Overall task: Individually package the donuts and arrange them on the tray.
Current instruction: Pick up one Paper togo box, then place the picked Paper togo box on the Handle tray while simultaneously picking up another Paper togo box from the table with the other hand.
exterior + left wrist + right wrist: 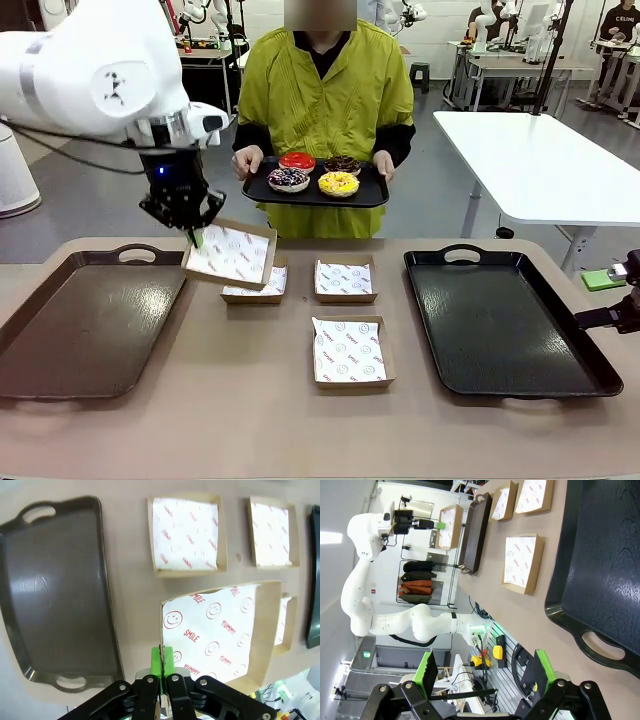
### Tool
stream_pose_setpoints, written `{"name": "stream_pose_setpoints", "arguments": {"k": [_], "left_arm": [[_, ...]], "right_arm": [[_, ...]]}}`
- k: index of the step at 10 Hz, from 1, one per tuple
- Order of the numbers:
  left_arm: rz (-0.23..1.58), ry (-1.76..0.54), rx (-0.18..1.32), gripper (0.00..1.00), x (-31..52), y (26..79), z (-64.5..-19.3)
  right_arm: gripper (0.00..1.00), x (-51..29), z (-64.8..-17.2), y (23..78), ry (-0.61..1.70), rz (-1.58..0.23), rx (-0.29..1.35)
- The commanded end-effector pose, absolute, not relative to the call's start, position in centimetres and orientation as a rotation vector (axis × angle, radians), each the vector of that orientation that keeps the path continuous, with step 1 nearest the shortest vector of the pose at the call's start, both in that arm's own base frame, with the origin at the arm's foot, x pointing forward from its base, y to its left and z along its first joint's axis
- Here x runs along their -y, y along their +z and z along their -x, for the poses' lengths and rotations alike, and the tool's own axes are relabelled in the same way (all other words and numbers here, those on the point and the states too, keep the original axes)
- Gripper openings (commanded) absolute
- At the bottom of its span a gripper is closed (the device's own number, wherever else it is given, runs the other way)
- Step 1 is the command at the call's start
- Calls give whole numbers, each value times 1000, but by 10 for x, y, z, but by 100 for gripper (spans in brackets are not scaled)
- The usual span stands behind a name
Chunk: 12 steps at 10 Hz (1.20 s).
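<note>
Four donuts sit together on a small black serving tray [371, 193] that the person holds in both hands at the far side of the table: red [297, 160] and chocolate [342, 164] at the back, purple [289, 179] and yellow [338, 184] in front. I see no donut in any box.

From my seat, the left gripper [196, 232] is clamped on the near left rim of a paper-lined cardboard box [232, 253]. It holds the box off the table, tilted, just right of the brown tray [60, 340]. In the left wrist view the green pads [161, 662] are pressed together on that box's edge [220, 630], with the smiley-print liner facing the camera.

Three more lined boxes rest on the table between the two big trays. One [255, 290] lies partly under the lifted box, one [345, 280] sits just right of it, and one [350, 351] is nearer to me. All three hold only their paper.

The brown tray on the left and the black tray [500, 330] on the right both lie flat and bare.

In the right wrist view, my right gripper [485, 667] has its jaws spread wide with nothing between them. It sits off the right long side of the black tray [600, 570].
</note>
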<state>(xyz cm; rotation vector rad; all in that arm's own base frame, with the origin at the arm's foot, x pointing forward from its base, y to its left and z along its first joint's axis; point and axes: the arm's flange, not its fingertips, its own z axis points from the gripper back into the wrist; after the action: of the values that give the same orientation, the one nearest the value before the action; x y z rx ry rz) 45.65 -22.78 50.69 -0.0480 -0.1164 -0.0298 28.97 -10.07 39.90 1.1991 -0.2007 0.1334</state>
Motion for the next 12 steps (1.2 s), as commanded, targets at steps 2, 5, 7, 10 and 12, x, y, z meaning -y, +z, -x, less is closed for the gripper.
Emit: {"name": "stream_pose_setpoints", "arguments": {"k": [2, 5, 7, 10, 12], "left_arm": [[43, -10, 72, 0, 231, 504, -518], [103, -46, 54, 0, 226, 500, -538], [84, -2, 78, 0, 226, 494, -531], [84, -2, 78, 0, 226, 494, -531], [84, -2, 78, 0, 226, 494, -531]], "right_arm": [[100, 101, -293, 398, 142, -1221, 221], [100, 101, -293, 398, 142, -1221, 221], [100, 101, -293, 398, 142, -1221, 221], [100, 101, -293, 398, 142, -1221, 221], [100, 101, -293, 398, 142, -1221, 221]]}}
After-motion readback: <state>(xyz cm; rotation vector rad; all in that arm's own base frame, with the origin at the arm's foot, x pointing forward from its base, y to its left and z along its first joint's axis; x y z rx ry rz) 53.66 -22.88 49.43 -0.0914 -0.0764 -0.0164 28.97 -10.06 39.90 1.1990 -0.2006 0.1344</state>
